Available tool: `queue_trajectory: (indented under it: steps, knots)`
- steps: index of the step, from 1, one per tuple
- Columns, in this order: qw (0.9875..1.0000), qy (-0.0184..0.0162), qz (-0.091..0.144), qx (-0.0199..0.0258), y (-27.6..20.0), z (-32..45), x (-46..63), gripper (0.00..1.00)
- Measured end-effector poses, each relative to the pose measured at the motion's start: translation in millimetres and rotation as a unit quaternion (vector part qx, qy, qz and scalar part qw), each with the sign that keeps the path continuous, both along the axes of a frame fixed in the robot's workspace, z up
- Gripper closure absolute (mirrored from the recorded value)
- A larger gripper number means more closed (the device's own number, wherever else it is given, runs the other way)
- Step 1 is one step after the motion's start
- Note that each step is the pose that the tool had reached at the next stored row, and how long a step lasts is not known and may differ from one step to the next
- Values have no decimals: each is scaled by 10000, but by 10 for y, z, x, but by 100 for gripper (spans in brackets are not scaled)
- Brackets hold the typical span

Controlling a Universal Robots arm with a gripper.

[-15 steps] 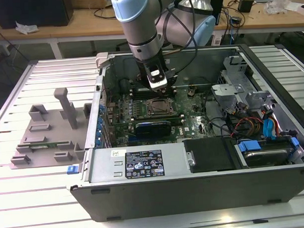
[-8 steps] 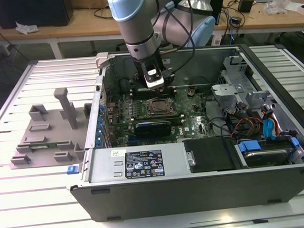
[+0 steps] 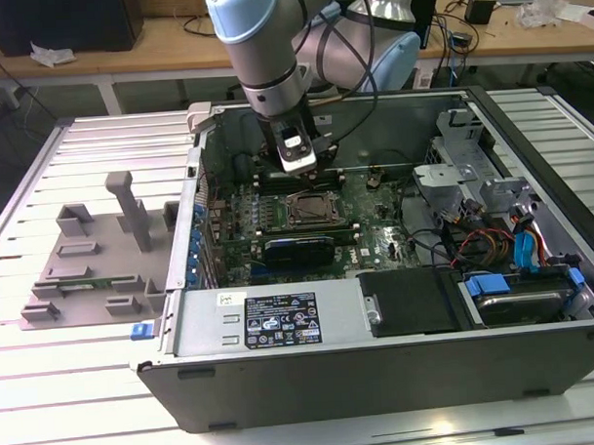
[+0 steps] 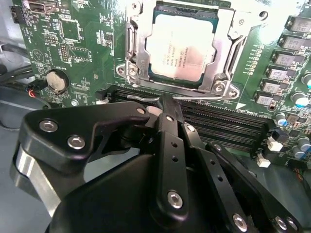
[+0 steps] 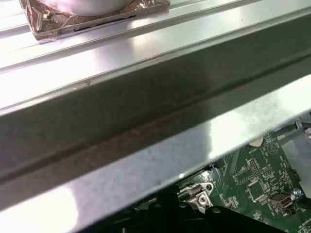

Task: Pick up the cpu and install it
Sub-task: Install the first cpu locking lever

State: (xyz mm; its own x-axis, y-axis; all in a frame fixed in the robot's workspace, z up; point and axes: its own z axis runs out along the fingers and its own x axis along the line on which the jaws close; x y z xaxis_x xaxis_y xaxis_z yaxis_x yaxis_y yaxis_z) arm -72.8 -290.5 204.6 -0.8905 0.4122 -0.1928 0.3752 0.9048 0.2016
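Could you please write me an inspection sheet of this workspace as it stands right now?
Surface: ribbed metal table, with an open computer case lying on it.
Job's things: the cpu lies flat inside the socket frame on the motherboard; nothing grips it.
Clutter: grey plastic tray with upright blocks, on the table at the exterior view's left of the case.
Grippers: the gripper hangs inside the case over the board, beside the socket; its fingers are together and hold nothing.
Cables: red, orange and blue leads in the case at the exterior view's right.
Surroundings: workbenches with loose items behind the table.
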Motion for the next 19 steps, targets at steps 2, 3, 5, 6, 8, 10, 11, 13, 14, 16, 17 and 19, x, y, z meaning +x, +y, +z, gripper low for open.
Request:
queue_trajectory:
  steps: [2, 3, 5, 6, 8, 10, 11, 13, 14, 16, 17, 19]
  knots:
    - [10000, -7, -1, 0, 0, -11, 0, 89]
    - [10000, -10, -2, 0, 0, -19, 0, 89]
    - [10000, -11, -5, 0, 0, -42, 6, 89]
    - [10000, -11, -8, 0, -1, -55, 10, 89]
    - [10000, -11, -11, 0, -1, -63, 18, 89]
    - [10000, -11, -14, 0, -2, -68, 34, 89]
    - [10000, -11, -15, 0, -2, -70, 45, 89]
    - [10000, -11, -17, 0, -3, -72, 67, 89]
    - [10000, -11, -18, 0, -3, -72, 78, 89]
    - [10000, -11, -22, -1, -4, -74, 119, 89]
    - [10000, -12, -23, -1, -4, -76, 127, 89]
    - [10000, -11, -24, 0, -4, -77, 137, 89]
